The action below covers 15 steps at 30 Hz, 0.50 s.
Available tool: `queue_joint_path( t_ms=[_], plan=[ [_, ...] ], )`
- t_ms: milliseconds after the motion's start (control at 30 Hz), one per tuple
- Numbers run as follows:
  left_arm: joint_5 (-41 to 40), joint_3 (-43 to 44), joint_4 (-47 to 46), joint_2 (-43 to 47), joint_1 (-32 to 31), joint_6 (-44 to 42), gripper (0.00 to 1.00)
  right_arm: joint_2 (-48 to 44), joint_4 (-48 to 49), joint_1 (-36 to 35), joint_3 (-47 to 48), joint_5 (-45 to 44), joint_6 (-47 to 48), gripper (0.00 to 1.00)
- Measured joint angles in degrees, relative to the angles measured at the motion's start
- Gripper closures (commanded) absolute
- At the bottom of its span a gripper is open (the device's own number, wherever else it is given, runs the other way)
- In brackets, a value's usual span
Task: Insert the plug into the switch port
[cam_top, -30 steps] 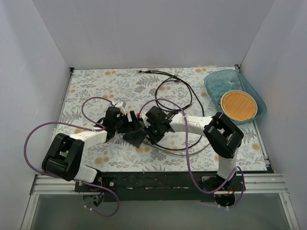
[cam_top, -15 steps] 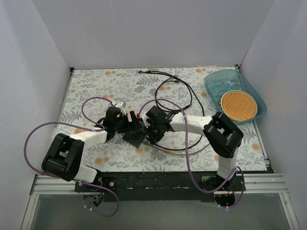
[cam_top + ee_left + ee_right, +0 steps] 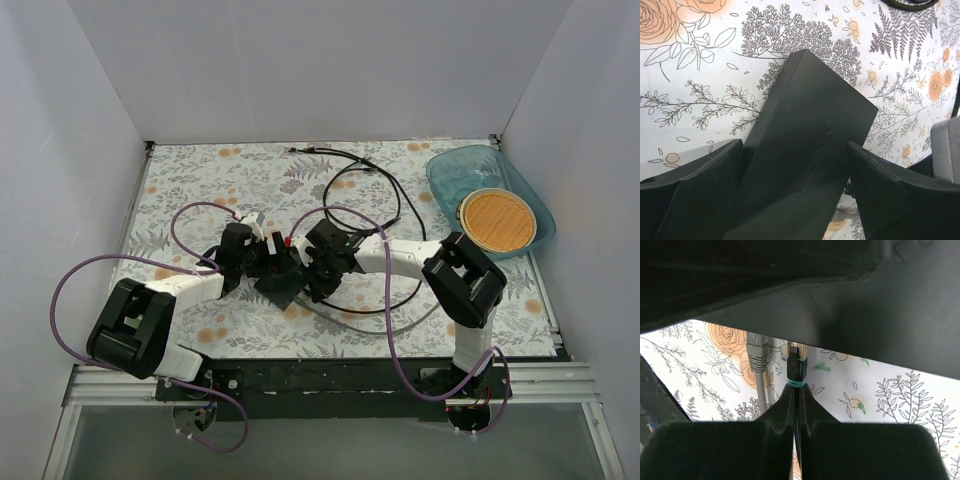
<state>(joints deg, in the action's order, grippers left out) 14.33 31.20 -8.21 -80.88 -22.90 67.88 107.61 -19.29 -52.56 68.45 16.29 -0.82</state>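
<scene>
Left claw [image 3: 795,144], spread wide, clamps the switch [image 3: 812,100] across its short width, near the middle of the counter [image 3: 190,180] and closer to its near edge than its far one. Right claw [image 3: 796,390], fully closed, pinches the plug [image 3: 794,367], black with a teal band. The plug's tip meets the switch's socket edge, just beside a grey plug [image 3: 757,356]. Whether it is seated cannot be told.
</scene>
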Motion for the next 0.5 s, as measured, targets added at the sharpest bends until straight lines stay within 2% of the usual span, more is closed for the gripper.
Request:
queue_joint_path(
  t_ms=[500],
  plan=[
    [-1.29, -1.60, -0.92, 0.85, -0.28, 0.04, 0.23, 0.15, 1.57, 1.42, -0.42, -0.04, -3.96, 0.99]
  ],
)
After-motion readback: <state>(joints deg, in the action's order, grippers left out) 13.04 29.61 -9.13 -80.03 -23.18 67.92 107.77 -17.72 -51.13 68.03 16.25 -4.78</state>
